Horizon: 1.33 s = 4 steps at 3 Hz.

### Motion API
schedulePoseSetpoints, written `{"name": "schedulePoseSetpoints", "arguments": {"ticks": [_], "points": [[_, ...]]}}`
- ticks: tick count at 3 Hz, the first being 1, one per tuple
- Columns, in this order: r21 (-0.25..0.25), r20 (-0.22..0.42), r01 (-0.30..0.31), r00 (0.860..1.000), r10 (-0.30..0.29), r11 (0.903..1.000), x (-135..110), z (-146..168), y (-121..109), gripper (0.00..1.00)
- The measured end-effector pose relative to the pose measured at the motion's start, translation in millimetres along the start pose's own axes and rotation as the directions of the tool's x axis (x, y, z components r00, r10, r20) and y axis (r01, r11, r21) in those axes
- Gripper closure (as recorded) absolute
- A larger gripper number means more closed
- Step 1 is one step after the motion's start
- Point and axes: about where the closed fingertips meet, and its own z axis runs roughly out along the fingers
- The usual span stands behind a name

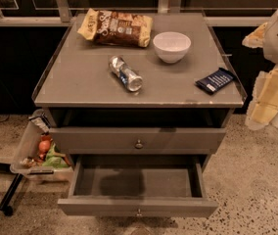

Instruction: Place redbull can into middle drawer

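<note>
Nearest, wide grey middle drawer (104,207) open. Beyond, on grey worktop (80,77), slim shiny silver-and-blue redbull can (126,73) on its side: likely light, slick, dentable, apt to roll; best pinched across mid-body. Cream tool (272,98) off right edge, open or closed impossible to tell.

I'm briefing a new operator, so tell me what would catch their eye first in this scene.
The middle drawer stands pulled wide open, low on the grey cabinet. On top, the shiny redbull can lies on its side near the centre, in front of a chip bag and a white bowl. The gripper hangs at the right edge, clear of the can.
</note>
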Motion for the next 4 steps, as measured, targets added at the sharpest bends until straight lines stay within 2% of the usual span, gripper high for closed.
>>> {"name": "schedulePoseSetpoints", "arguments": {"ticks": [1, 2, 3, 4], "points": [[0.019, 0.128, -0.01, 0.992, 0.007, 0.9998, -20.8, 6.5, 9.1, 0.0], [0.043, 0.37, -0.066, 0.928, 0.046, 0.9969, -68.2, 16.6, -23.9, 0.0], [0.014, 0.575, -0.099, 0.815, 0.073, 0.995, -129.7, 17.5, -66.5, 0.0], [0.012, 0.585, -0.103, 0.807, 0.076, 0.9946, -131.4, 15.5, -67.7, 0.0]]}}
